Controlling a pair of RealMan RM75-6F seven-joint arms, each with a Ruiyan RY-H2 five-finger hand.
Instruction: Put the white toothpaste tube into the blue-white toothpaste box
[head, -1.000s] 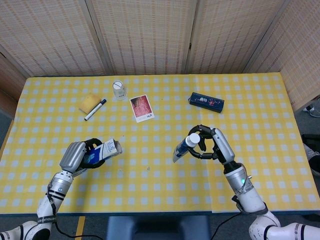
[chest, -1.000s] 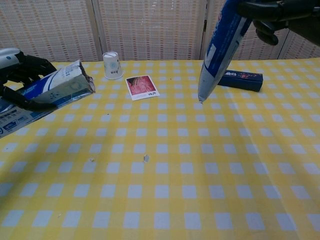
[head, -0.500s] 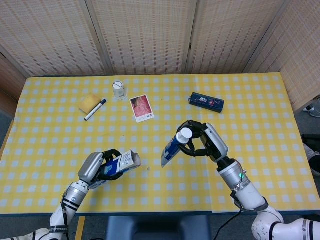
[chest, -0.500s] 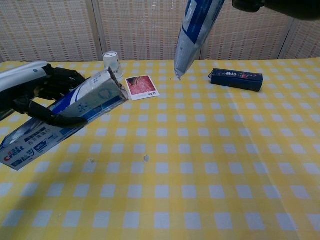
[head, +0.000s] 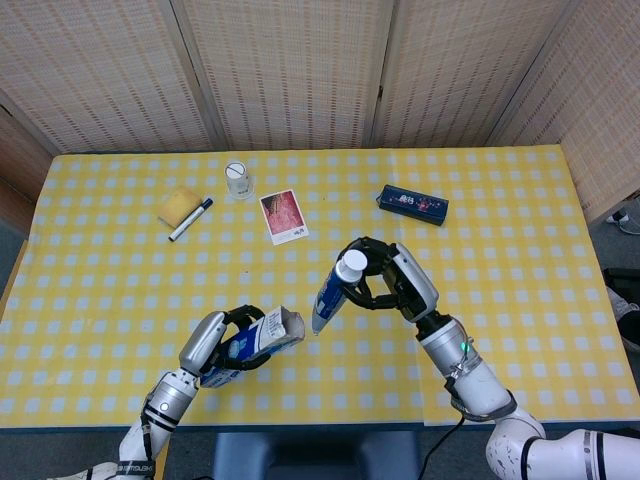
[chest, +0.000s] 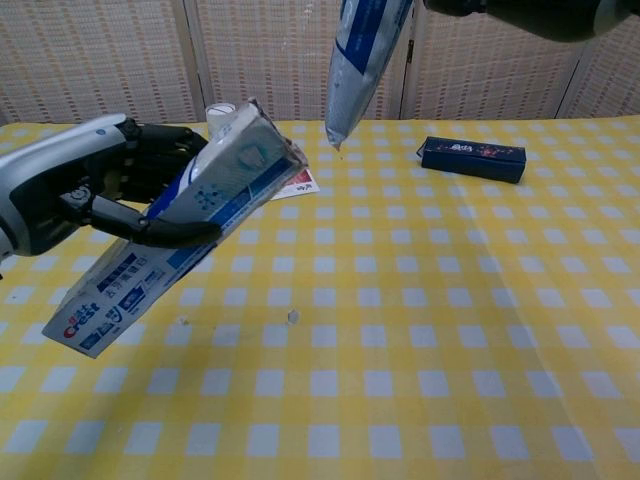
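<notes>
My left hand (head: 213, 340) (chest: 95, 190) grips the blue-white toothpaste box (head: 259, 338) (chest: 190, 225), lifted off the table and tilted with its open end up and to the right. My right hand (head: 392, 285) holds the white toothpaste tube (head: 332, 292) (chest: 362, 50) near its cap, the flat crimped end pointing down and left. In the head view the tube's tip hangs just right of the box's open end, a small gap apart. In the chest view only a dark part of the right hand (chest: 520, 12) shows at the top edge.
On the yellow checked table (head: 520, 230) lie a dark blue box (head: 413, 204) (chest: 472, 158) at the right, a picture card (head: 283, 217), a paper cup (head: 238, 180) (chest: 219, 112), a marker (head: 190, 219) and a yellow sponge (head: 179, 206). Woven screens stand behind the table.
Both hands have drawn toward the table's middle: the left carried the box to the right and raised it, the right carried the tube left, so tip and box mouth are now close.
</notes>
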